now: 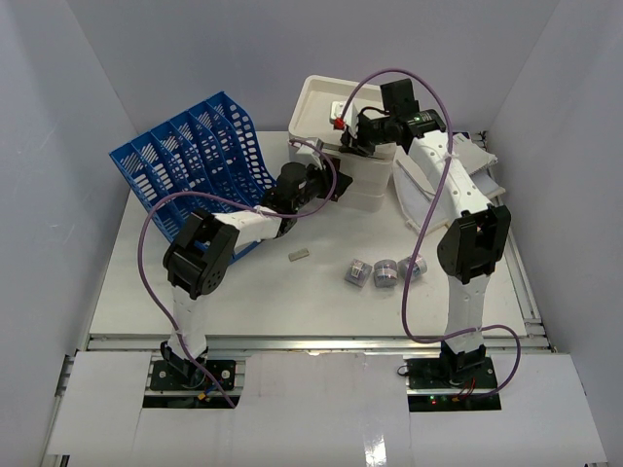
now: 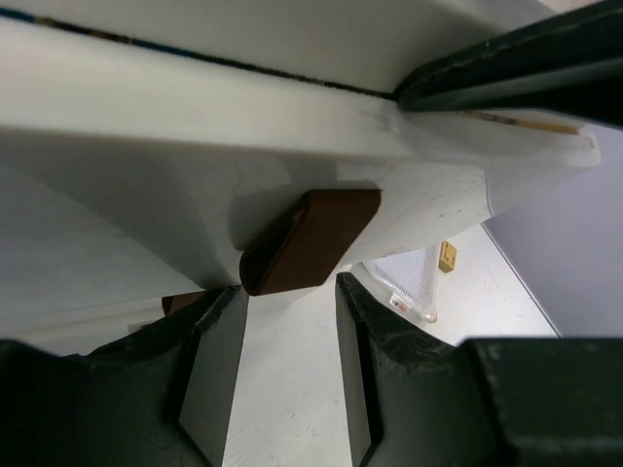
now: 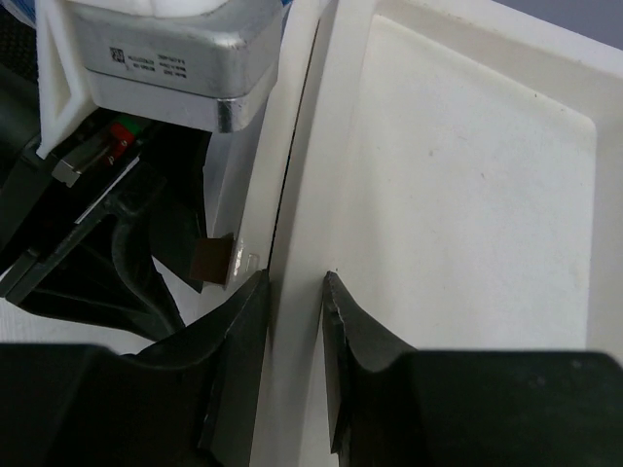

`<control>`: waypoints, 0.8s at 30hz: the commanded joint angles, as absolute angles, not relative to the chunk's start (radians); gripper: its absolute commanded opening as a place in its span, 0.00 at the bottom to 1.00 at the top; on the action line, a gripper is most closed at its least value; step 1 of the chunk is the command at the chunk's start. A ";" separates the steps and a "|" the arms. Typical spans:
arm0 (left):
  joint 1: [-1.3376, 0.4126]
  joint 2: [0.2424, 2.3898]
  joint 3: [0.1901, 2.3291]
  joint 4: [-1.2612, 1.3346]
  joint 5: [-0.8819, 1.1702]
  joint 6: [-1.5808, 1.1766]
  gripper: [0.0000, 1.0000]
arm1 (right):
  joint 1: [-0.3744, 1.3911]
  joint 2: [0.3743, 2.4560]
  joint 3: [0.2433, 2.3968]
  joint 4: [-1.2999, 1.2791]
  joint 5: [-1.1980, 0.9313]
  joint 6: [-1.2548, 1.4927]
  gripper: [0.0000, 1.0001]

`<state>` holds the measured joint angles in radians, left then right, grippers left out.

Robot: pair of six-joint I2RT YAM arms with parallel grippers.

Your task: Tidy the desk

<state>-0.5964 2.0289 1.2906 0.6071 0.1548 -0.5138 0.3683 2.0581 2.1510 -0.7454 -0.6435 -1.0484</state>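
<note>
1. While your right tool (image 3: 295,279) pinches the side wall of the cream drawer (image 3: 467,195), one finger sits inside the tray and one outside. That grip looks chosen to steady or lift the drawer by its thin rim.
2. Your left tool (image 2: 287,289) stands spread just under the brown handle (image 2: 311,238) on a drawer front of the cream box (image 1: 365,187) and holds nothing. The gap lines up with the handle, so I judge it is placed to close there and pull or brace. I cannot tell which drawer the handle belongs to.
3. The surface (image 1: 292,302) lies wide and white under everything, with the box at its far middle.
4. Three small grey rolls (image 1: 386,272) sit in a row near your right arm. A small grey piece (image 1: 299,255) lies apart to their left, and the blue file rack (image 1: 195,165) leans tilted at the far left. These are probably not yet put away.
5. Mind the pinched wall: a thin rim may slip or twist if your two arms pull unevenly.
</note>
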 commanded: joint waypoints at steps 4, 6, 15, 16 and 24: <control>-0.586 2.004 1.407 0.670 0.130 -0.486 0.52 | 0.421 2.016 2.112 -0.839 -0.780 -0.845 0.37; -0.584 2.011 1.417 0.669 0.123 -0.486 0.52 | 0.420 2.023 2.120 -0.839 -0.787 -0.826 0.38; -0.572 2.045 1.476 0.675 0.090 -0.522 0.52 | 0.420 2.025 2.091 -0.839 -0.787 -0.821 0.37; -0.572 2.048 1.481 0.672 0.089 -0.524 0.51 | 0.421 2.025 2.091 -0.839 -0.785 -0.820 0.37; -0.568 2.008 1.443 0.682 0.091 -0.514 0.56 | 0.412 2.033 2.137 -0.828 -0.767 -0.750 0.37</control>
